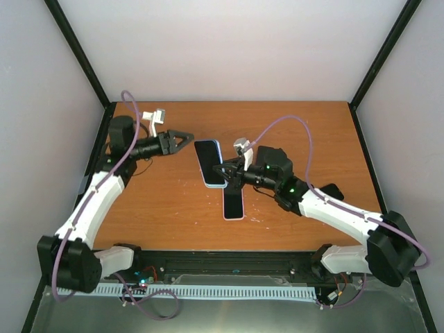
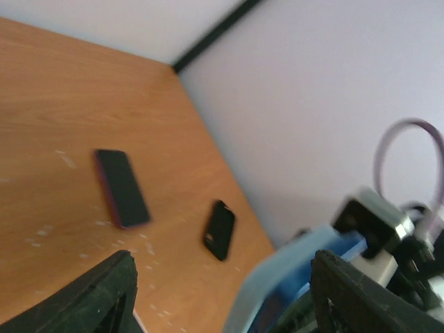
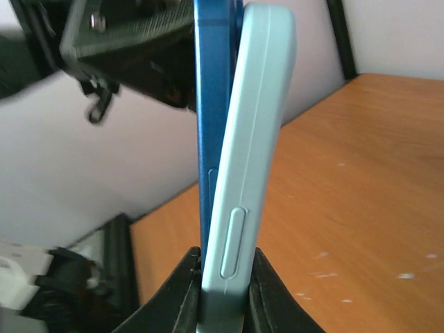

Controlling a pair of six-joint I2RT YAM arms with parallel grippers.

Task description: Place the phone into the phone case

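In right wrist view only, right pincer [image 3: 225,288] clamping phone [image 3: 215,104] against case [image 3: 257,125], left pincer [image 1: 182,141] spread

A dark-screened, pink-edged handset [image 1: 234,202] lies flat near the middle of the wooden worktop [image 1: 159,215]. A small black case-like item [image 2: 219,229] lies apart from it, nearer the right wall [image 1: 409,125]. Pale scuffs fleck the wood.

— Which finishes do you see?
— Between my right gripper's [image 3: 225,277] 2 matt black fingers [image 3: 270,300], the phone case [image 3: 258,139] is smooth, matt pale plastic; the phone [image 3: 216,104] against it is glossy blue.
— And beyond the gripper?
— The table [image 3: 368,208]: wood grain, low sheen, white scuffs.
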